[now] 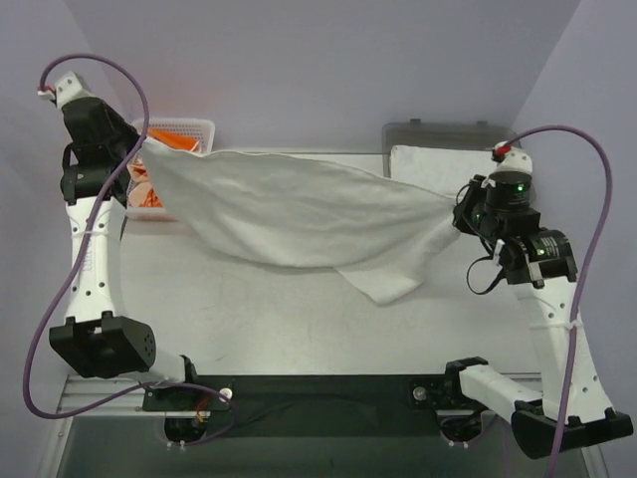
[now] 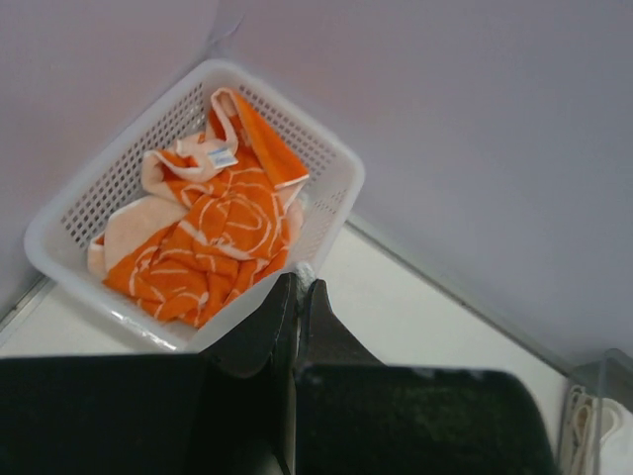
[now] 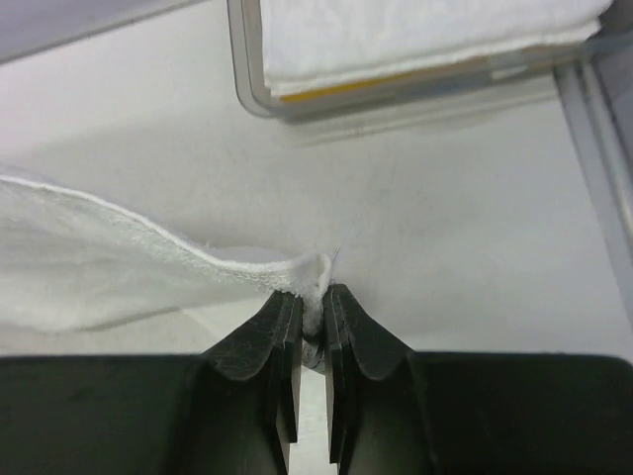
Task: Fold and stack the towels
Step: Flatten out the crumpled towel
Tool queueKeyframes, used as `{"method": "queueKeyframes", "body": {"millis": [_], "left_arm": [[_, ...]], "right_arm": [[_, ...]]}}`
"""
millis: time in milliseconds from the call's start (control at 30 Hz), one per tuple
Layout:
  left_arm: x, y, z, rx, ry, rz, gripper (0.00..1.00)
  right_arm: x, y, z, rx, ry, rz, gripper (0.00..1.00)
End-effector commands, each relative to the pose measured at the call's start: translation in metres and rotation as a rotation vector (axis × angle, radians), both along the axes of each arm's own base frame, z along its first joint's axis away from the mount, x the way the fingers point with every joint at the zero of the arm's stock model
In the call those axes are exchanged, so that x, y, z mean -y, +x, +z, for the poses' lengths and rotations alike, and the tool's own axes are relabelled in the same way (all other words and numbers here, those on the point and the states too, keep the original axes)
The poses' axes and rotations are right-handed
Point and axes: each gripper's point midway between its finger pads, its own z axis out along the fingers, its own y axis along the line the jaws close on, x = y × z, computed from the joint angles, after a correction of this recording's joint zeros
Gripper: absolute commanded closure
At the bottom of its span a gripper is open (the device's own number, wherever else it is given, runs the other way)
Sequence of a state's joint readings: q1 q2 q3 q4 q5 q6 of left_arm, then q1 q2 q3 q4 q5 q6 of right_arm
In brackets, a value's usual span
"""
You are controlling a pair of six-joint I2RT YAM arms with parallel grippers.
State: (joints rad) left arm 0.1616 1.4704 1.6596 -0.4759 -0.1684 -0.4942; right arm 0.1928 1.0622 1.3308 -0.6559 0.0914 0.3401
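Looks about midway. White towel (image 1: 299,214) stretched in the air over the table (image 1: 299,329), slung between the two arms and sagging in the middle. Lower flap drooping toward the table on the right; touching it or not, impossible to tell. Left gripper (image 1: 139,147) clenched on the towel's left corner, just beside the basket (image 1: 189,126); from the left wrist, only a scrap of white visible at the closed tips. Right gripper (image 3: 314,297) pinched tight on the opposite corner, cloth bunched between the jaws. Not yet folded or laid flat.

Done so far, judging by the tray (image 1: 448,132) at the far right: folded towels (image 3: 415,30) stacked inside, white on top, a yellow edge lower in the pile. Exact count not clear.

Leaves this one to fold and add to the stack, then the orange towel (image 2: 213,237), crumpled in the basket, with white lines across it. Anything beneath it hidden.

Writing: a small white tag (image 2: 223,158) with blue print on the orange towel's hem, too small to read. No brand or other lettering legible anywhere.
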Motion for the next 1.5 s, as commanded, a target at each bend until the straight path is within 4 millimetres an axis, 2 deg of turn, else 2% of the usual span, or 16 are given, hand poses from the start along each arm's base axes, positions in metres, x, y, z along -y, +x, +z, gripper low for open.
{"method": "queueKeyframes", "body": {"millis": [0, 100, 367, 567, 700, 767, 800, 867, 900, 967, 1000, 1133, 1200, 1333, 1367, 1467], "left_arm": [[0.004, -0.007, 0.064, 0.149, -0.016, -0.015, 1.0], [0.011, -0.013, 0.084, 0.195, -0.027, -0.039, 1.0], [0.033, -0.014, 0.118, 0.281, -0.068, -0.135, 1.0], [0.075, 0.023, 0.118, 0.266, -0.031, -0.202, 1.0], [0.119, 0.073, 0.093, 0.213, -0.041, -0.279, 1.0], [0.138, 0.083, 0.107, 0.25, -0.054, -0.316, 1.0], [0.146, 0.103, 0.091, 0.225, -0.065, -0.326, 1.0], [0.159, 0.112, 0.113, 0.295, -0.098, -0.353, 1.0], [0.171, 0.132, 0.093, 0.268, -0.115, -0.373, 1.0], [0.187, 0.138, 0.117, 0.353, -0.156, -0.424, 1.0], [0.198, 0.15, 0.106, 0.351, -0.175, -0.447, 1.0], [0.222, 0.157, 0.129, 0.492, -0.266, -0.545, 1.0], [0.225, 0.156, 0.123, 0.49, -0.267, -0.565, 1.0], [0.216, 0.15, 0.102, 0.49, -0.207, -0.569, 1.0], [0.209, 0.148, 0.1, 0.509, -0.197, -0.557, 1.0], [0.189, 0.134, 0.051, 0.496, -0.193, -0.544, 1.0]], "right_arm": [[0.03, -0.013, 0.045, 0.098, -0.113, -0.065, 1.0], [0.042, -0.025, 0.075, 0.185, -0.15, -0.085, 1.0], [0.066, -0.048, 0.114, 0.313, -0.237, -0.15, 1.0], [0.072, -0.032, 0.118, 0.306, -0.284, -0.166, 1.0], [0.084, -0.017, 0.121, 0.302, -0.311, -0.206, 1.0], [0.092, -0.009, 0.12, 0.286, -0.313, -0.231, 1.0], [0.093, -0.006, 0.126, 0.299, -0.306, -0.24, 1.0], [0.1, 0.001, 0.128, 0.299, -0.296, -0.263, 1.0], [0.102, 0.003, 0.132, 0.31, -0.296, -0.273, 1.0], [0.114, 0.004, 0.145, 0.333, -0.289, -0.315, 1.0], [0.116, 0.003, 0.15, 0.343, -0.286, -0.328, 1.0], [0.117, -0.003, 0.173, 0.408, -0.264, -0.326, 1.0], [0.109, -0.01, 0.181, 0.444, -0.248, -0.293, 1.0], [0.089, -0.019, 0.171, 0.468, -0.206, -0.183, 1.0], [0.083, -0.022, 0.156, 0.446, -0.19, -0.158, 1.0], [0.057, -0.026, 0.105, 0.37, -0.09, -0.049, 1.0]]}}
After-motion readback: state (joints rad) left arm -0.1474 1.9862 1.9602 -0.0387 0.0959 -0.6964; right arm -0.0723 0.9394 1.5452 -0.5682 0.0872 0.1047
